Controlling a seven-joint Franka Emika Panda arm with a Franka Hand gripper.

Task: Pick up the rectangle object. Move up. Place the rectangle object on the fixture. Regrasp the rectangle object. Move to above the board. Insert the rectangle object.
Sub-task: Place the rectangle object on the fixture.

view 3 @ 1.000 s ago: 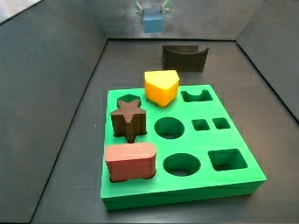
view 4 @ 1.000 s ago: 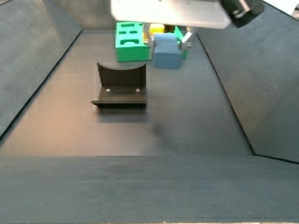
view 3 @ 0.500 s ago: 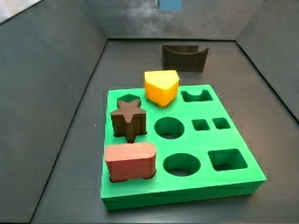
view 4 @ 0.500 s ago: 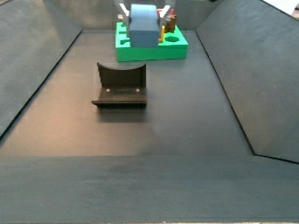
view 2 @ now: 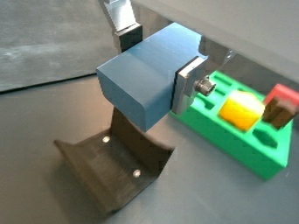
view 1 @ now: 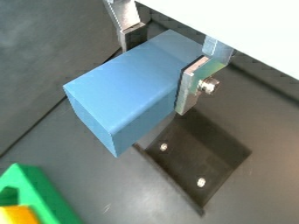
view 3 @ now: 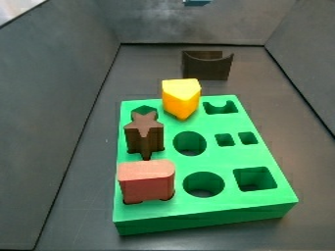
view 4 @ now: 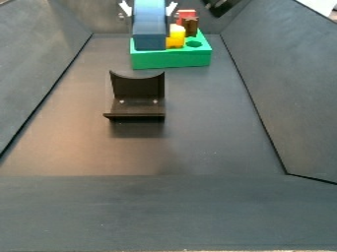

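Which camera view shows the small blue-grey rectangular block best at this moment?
A wrist view shows the blue-grey rectangular block best: large, three faces visible, clamped in the gripper above the dark fixture. Both wrist views show it. A side view catches it at the top edge; elsewhere it is barely visible.

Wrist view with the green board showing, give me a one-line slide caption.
Gripper holds the blue rectangle object between its fingers, raised above the dark fixture, green board beside.

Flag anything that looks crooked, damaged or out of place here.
Nothing stands out. The gripper holds the blue block squarely in the air above the fixture. On the green board, the yellow, brown and red pieces stand upright.
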